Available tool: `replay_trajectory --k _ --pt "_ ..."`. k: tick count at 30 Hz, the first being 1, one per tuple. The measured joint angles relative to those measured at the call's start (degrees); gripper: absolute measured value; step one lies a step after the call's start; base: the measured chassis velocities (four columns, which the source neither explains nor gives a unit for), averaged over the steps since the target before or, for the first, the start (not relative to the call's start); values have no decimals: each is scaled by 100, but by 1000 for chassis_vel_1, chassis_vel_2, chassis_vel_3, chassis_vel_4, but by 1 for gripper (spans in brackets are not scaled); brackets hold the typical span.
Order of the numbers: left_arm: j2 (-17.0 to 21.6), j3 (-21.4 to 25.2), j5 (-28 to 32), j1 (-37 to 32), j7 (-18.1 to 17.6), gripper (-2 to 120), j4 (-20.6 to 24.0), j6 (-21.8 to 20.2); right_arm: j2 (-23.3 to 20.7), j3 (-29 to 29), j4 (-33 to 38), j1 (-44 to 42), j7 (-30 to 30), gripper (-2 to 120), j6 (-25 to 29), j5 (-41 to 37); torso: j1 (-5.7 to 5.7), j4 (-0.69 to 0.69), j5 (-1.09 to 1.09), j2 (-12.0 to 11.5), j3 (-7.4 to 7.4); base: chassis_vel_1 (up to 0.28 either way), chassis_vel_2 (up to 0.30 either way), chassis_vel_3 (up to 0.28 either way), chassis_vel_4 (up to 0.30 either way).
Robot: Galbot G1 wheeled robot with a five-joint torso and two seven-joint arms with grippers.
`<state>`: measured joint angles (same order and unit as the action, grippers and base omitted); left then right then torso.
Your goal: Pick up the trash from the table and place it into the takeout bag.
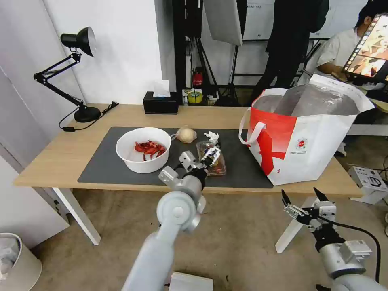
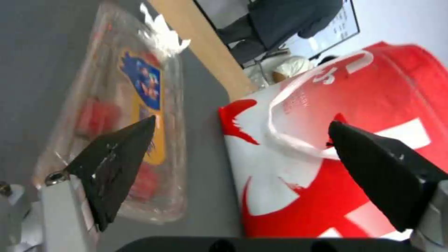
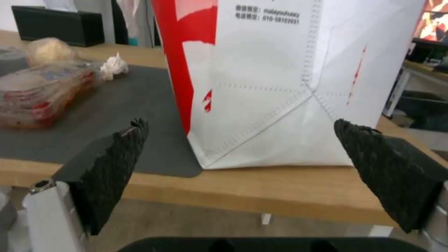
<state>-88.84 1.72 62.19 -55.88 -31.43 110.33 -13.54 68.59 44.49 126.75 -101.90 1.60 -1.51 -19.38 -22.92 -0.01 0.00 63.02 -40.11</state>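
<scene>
On the dark mat point(image 1: 101, 165) of the table point(image 1: 52, 157) stand a white bowl point(image 1: 143, 150) of red scraps, a small clear bag with a beige lump point(image 1: 186, 134), a crumpled tissue point(image 1: 211, 136) and a clear clamshell tray point(image 1: 214, 166). My left gripper point(image 1: 213, 154) hovers open just over the tray point(image 2: 126, 115), one finger point(image 2: 117, 161) above its lid and the other toward the takeout bag point(image 2: 350, 140). The takeout bag point(image 1: 303, 137) stands open at the table's right end. My right gripper point(image 1: 301, 199) waits open just in front of the table's front edge, facing the bag point(image 3: 280, 87).
A black desk lamp point(image 1: 76, 72) and a black tissue box point(image 1: 160, 103) stand along the table's back edge. A pale bin point(image 1: 16, 262) sits on the floor at the left. People and equipment are in the room behind the table.
</scene>
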Motion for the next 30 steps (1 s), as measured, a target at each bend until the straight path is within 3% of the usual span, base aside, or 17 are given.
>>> replay_trajectory --k 7,9,10,11,14,15,18,19,22,30 --pt "614 -52 -1073 127 623 99 72 -190 40 39 93 -101 5 100 79 -3 0 1 0 0 0 0 0 0 0" --pt "989 -177 -1798 284 1007 92 -42 -206 53 40 130 -116 7 100 86 -4 0 1 -1 0 0 0 0 0 0" --pt "1279 -267 -2286 401 1378 85 -161 -176 54 39 161 -122 7 100 86 -17 0 1 -1 0 0 0 0 0 0" --pt "1279 -267 -2286 401 1378 85 -161 -176 54 39 161 -122 7 100 86 -17 0 1 -1 0 0 0 0 0 0" --pt "1924 -516 -3111 739 2271 70 -440 62 15 20 241 -118 12 100 78 -259 0 1 -2 0 0 0 0 0 0" --pt "1924 -516 -3111 739 2271 70 -440 62 15 20 241 -118 12 100 78 -259 0 1 -2 0 0 0 0 0 0" --pt "2331 -794 -3657 1065 2769 58 -621 315 -44 -10 292 -94 14 100 3 -700 0 1 -1 0 0 0 0 0 0" --pt "2331 -794 -3657 1065 2769 58 -621 315 -44 -10 292 -94 14 100 3 -700 0 1 -1 0 0 0 0 0 0" --pt "2602 -1154 -3824 1312 2969 42 -766 489 -165 -96 346 14 42 100 -185 -1458 0 0 0 0 0 0 0 0 0" --pt "2641 -1526 -3913 1499 3133 16 -1137 693 -476 -167 359 340 121 100 -449 -2886 0 1 0 0 0 0 0 0 0"
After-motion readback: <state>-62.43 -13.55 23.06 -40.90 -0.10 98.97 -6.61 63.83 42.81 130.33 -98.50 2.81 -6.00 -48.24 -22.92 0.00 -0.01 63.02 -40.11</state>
